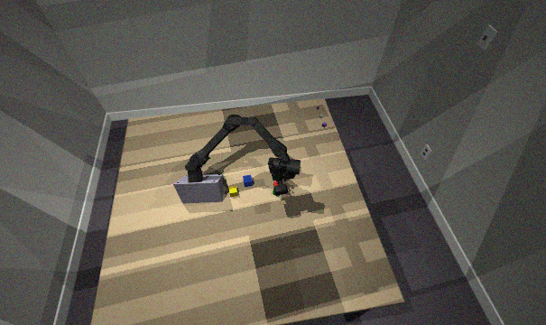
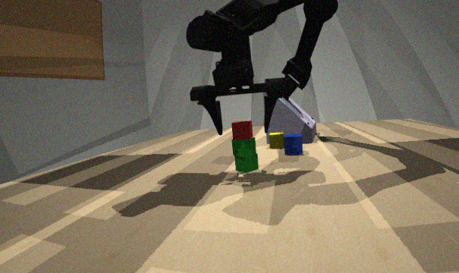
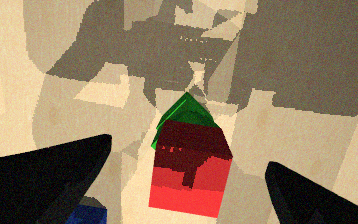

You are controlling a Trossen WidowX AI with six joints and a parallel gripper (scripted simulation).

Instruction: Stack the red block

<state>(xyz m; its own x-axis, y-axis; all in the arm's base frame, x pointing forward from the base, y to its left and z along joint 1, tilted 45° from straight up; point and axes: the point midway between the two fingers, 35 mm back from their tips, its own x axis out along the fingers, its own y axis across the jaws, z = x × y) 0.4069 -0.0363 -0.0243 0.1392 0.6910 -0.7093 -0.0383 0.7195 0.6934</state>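
Note:
The red block (image 1: 276, 183) (image 2: 242, 130) (image 3: 190, 172) sits on top of the green tower (image 1: 276, 193) (image 2: 245, 155) (image 3: 192, 111), flush or nearly so in the exterior view. The tower is two green blocks, the upper one set slightly to the left of the lower in that view, and it stands upright. My gripper (image 2: 243, 133) (image 3: 188, 155) is wide open, with one finger on each side of the red block and a clear gap to both. Nothing is held. In the top view the gripper partly hides the stack.
A blue block (image 1: 248, 181) (image 2: 293, 145) (image 3: 92, 215) and a yellow block (image 1: 233, 192) (image 2: 276, 140) lie between the stack and the arm's grey base (image 1: 202, 192) (image 2: 290, 121). A small purple thing (image 1: 324, 125) lies far off near the mat's edge.

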